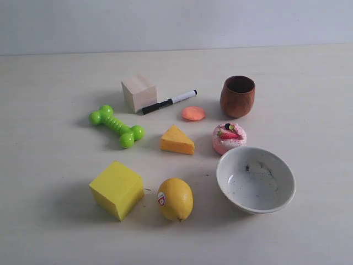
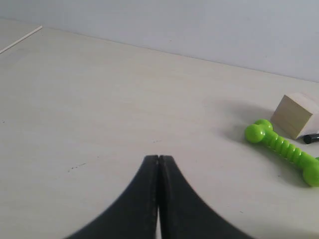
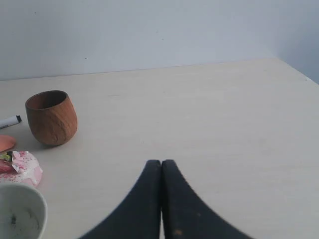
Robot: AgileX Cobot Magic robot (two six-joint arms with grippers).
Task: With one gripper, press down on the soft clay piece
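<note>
The soft clay piece point(image 1: 193, 113) is a small flat salmon-orange disc lying on the table between the black marker and the wooden cup; its edge also shows as the clay piece point(image 3: 5, 142) in the right wrist view. Neither arm appears in the exterior view. My left gripper point(image 2: 158, 158) is shut with nothing between its black fingers, over bare table well away from the clay. My right gripper point(image 3: 161, 162) is likewise shut and empty, off to the side of the cup, far from the clay.
Around the clay stand a brown wooden cup point(image 1: 237, 96), a black and white marker point(image 1: 169, 102), a wooden block point(image 1: 139, 92), a green bone toy point(image 1: 116, 126), a cheese wedge point(image 1: 176, 140), a pink strawberry cake point(image 1: 229, 137), a white bowl point(image 1: 255, 179), a lemon point(image 1: 175, 199) and a yellow cube point(image 1: 116, 189).
</note>
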